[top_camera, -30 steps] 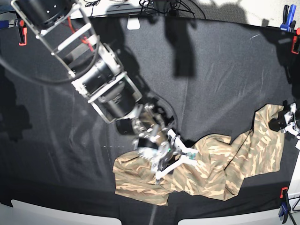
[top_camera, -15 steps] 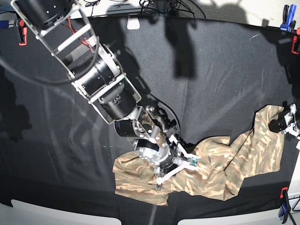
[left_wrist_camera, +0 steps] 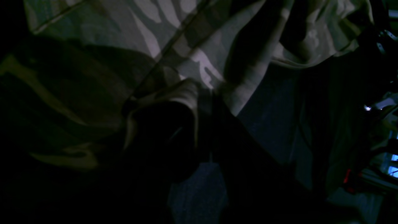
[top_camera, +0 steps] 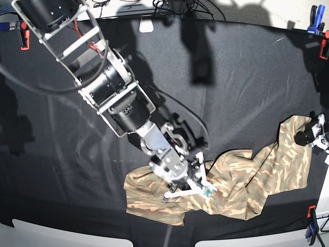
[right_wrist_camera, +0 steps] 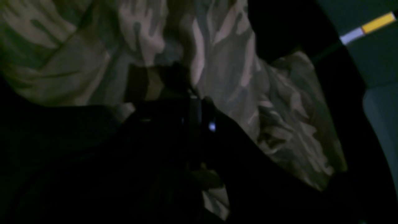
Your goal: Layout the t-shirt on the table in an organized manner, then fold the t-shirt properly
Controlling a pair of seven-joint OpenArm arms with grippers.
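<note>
Base view: the right gripper (top_camera: 198, 186) is clenched on a fold of the t-shirt (top_camera: 241, 180), pressed into the crumpled cloth near the front edge of the table (top_camera: 241, 82). The left gripper (top_camera: 312, 135), at the far right, is clamped on the shirt's other end. Between them the camouflage fabric lies bunched and twisted.
</note>
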